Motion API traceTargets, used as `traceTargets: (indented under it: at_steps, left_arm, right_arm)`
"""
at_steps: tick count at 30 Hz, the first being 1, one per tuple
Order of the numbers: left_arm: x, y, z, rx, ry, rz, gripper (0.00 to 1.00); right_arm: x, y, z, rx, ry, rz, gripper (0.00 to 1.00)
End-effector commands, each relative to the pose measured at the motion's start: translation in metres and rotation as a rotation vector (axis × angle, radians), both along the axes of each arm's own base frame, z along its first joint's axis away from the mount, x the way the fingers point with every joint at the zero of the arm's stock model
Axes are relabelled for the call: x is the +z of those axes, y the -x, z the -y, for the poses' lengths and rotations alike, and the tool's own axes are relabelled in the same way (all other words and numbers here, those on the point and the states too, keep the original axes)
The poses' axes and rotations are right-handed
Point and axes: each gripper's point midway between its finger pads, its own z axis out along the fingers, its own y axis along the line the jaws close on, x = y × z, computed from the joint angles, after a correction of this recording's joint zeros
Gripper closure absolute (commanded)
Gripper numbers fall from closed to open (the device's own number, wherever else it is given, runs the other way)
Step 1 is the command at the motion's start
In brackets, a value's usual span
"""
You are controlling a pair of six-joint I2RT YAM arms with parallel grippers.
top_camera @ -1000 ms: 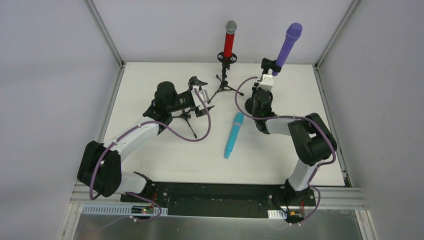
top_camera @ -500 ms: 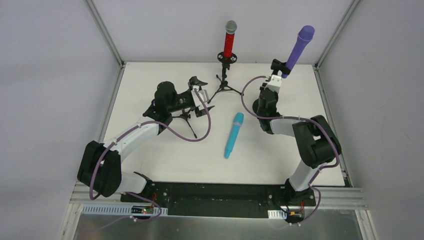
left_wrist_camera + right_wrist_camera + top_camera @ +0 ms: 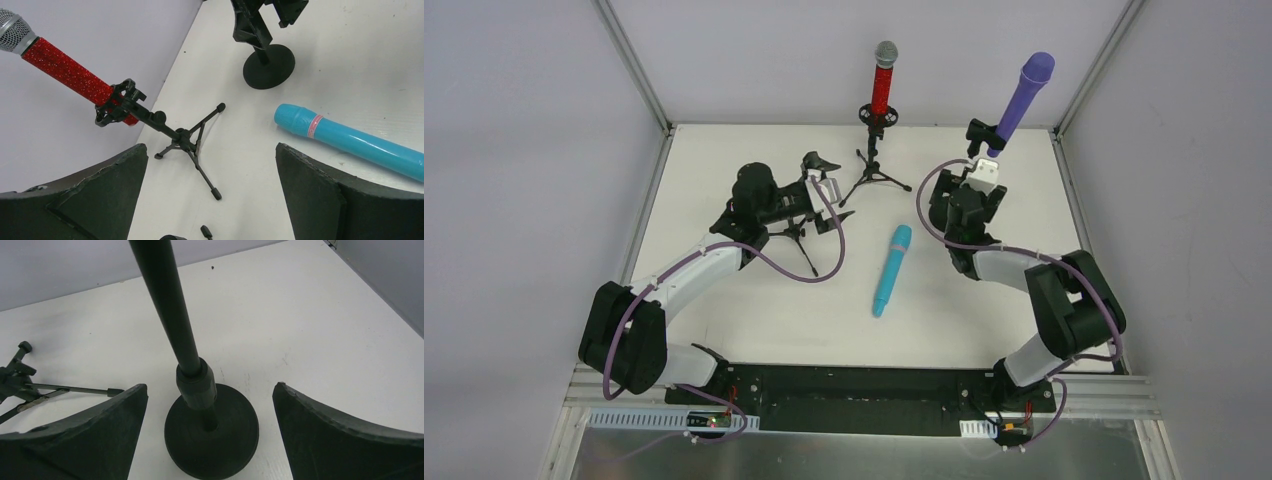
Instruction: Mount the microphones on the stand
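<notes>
The red microphone sits clipped in a black tripod stand at the back. The purple microphone leans in the clip of a round-base stand, whose pole and base show in the right wrist view. My right gripper is open, its fingers either side of that pole and apart from it. The cyan microphone with a pink ring lies flat mid-table. My left gripper hovers open and empty, left of the red microphone's tripod.
A third small tripod stand stands under my left gripper. Grey enclosure walls rise close behind the stands, and metal rails edge the white table. A tripod leg lies left of the round base.
My right gripper carried the round-base stand with the purple microphone to the right, then opened and let go of the pole. The left arm has not moved.
</notes>
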Motion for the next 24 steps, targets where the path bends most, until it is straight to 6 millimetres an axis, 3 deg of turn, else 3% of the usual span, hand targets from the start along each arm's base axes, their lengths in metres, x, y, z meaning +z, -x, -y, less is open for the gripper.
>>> traceTargets:
  at_steps: [1, 11, 17, 24]
  left_arm:
    - [0.04, 0.005, 0.001, -0.012, 0.079, 0.089, 0.01]
    - [0.06, -0.028, -0.029, 0.235, 0.132, 0.128, 0.02]
    - [0.065, -0.047, -0.045, 0.346, 0.127, -0.003, 0.03]
    - [0.067, -0.045, -0.054, 0.342, 0.104, -0.21, 0.06]
  right_arm:
    - [0.011, 0.015, -0.011, 0.024, -0.114, 0.017, 0.01]
    - [-0.009, 0.061, -0.019, 0.066, -0.284, -0.118, 0.01]
    - [-0.022, 0.085, -0.033, 0.11, -0.408, -0.219, 0.01]
    - [-0.028, 0.108, -0.053, 0.194, -0.467, -0.345, 0.01]
